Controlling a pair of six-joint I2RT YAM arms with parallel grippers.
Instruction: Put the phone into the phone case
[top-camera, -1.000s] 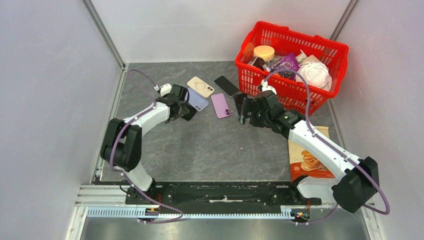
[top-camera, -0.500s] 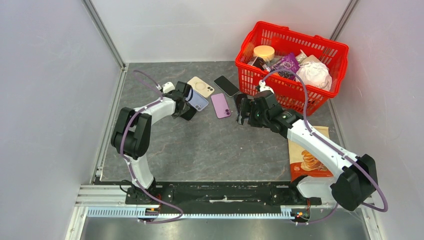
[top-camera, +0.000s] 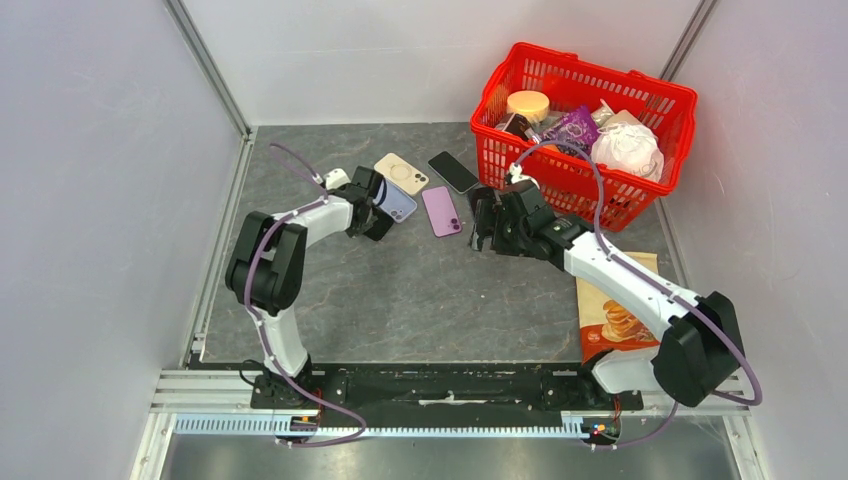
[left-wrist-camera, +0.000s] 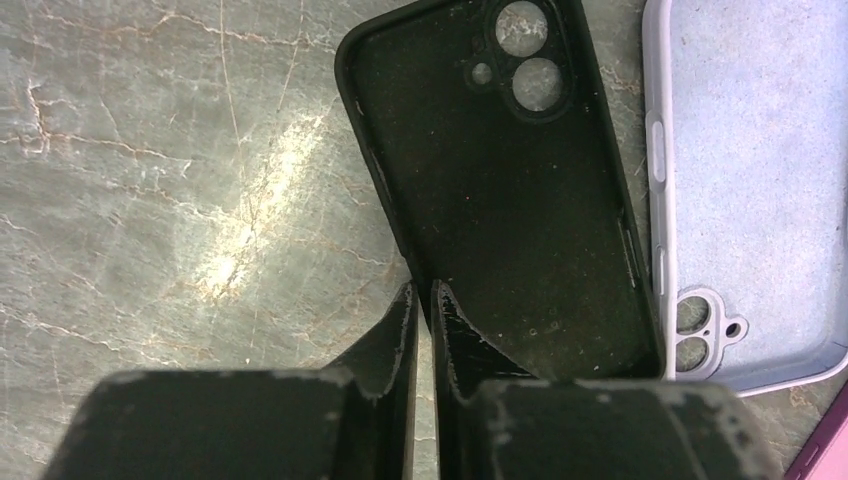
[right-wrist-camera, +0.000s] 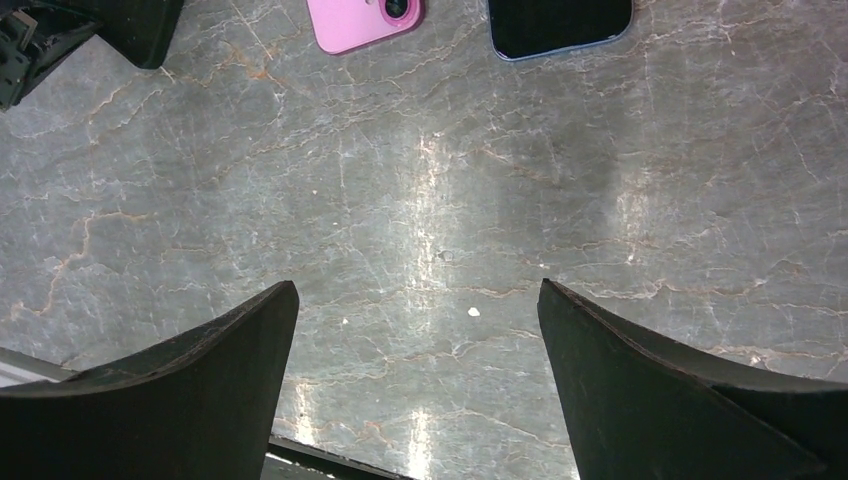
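- The left gripper (left-wrist-camera: 422, 295) is pinching the thin side wall of the black phone case (left-wrist-camera: 500, 180), with its two scuffed dark fingers (left-wrist-camera: 398, 325) almost touching
- The black phone case is lying flat on the table (top-camera: 420, 290), hollow side up; it is looking rubbery and dusty inside, with round corners and round camera holes at the far end
- A pale purple case (left-wrist-camera: 750, 180) is lying just beside it, also hollow side up, showing a fuzzy inside and a smooth lip
- A beige case (top-camera: 401, 173) with a ring on it is sitting behind the purple one
- The pink phone (top-camera: 442, 211) is lying flat, camera side up, between the two grippers, and nothing is touching it
- The dark phone (top-camera: 453, 171) is lying behind the pink one, a flat shiny slab with round corners, near the red basket (top-camera: 495, 85)
- The right gripper (right-wrist-camera: 417, 290) is hanging over the table with its fingers spread wide, holding nothing
- The table is looking like grey stone with thin pale veins, and light is shining off it
- The red basket is made of plastic mesh and is holding a jar (top-camera: 528, 104), a purple bag (top-camera: 572, 127) and a white bag (top-camera: 628, 148)
- An orange snack bag (top-camera: 620, 325) is lying flat by the right arm (top-camera: 620, 280), partly hidden by it
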